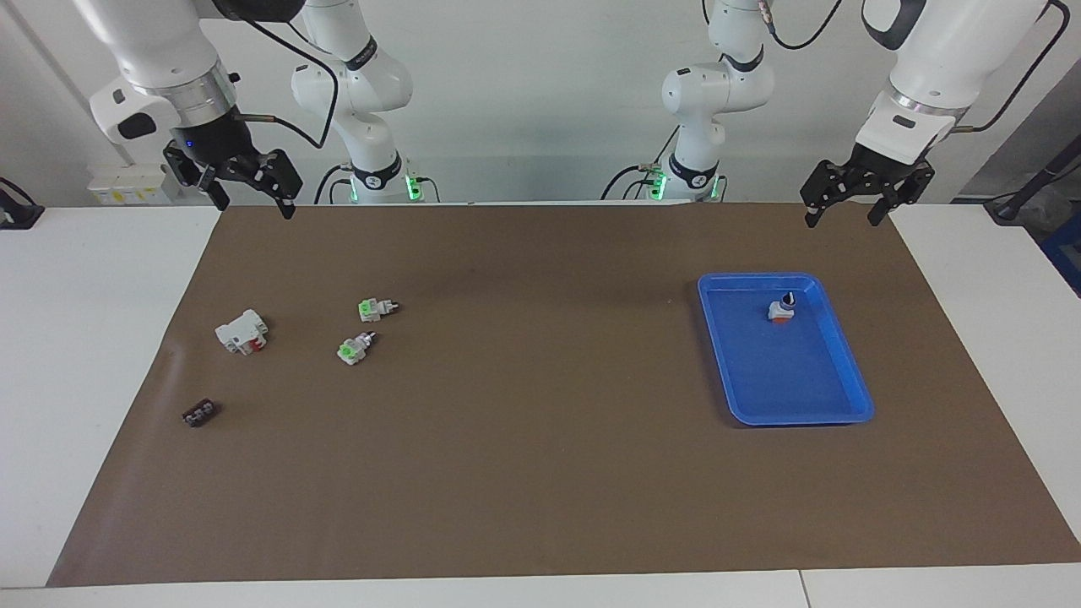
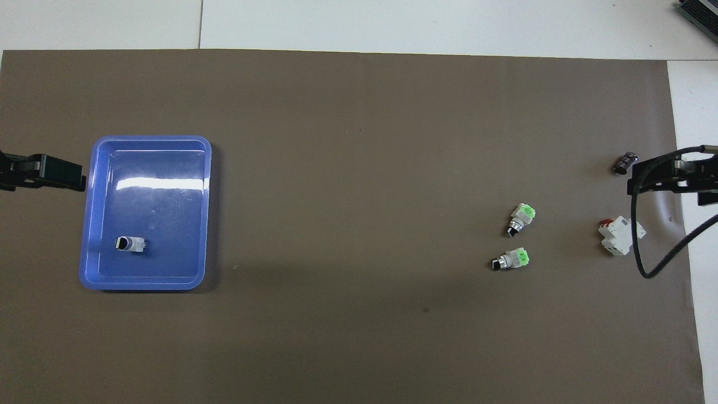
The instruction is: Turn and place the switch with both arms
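The switch (image 1: 355, 347) is pale grey with a round green dot and a silvery neck. It lies on the brown mat toward the right arm's end, and it also shows in the overhead view (image 2: 522, 216). My right gripper (image 1: 253, 203) is open and empty, raised over the mat's edge at the right arm's end, well apart from the switch; it shows in the overhead view too (image 2: 662, 175). My left gripper (image 1: 844, 215) is open and empty, raised over the mat's edge near the blue tray (image 1: 785, 380); it also shows in the overhead view (image 2: 50, 173).
A near-twin switch with a squarer green end (image 1: 377, 309) lies just nearer to the robots than the switch. A grey switch with a black knob and red base (image 1: 783, 310) lies in the tray. A white breaker (image 1: 242, 331) and a small dark block (image 1: 200, 413) lie toward the right arm's end.
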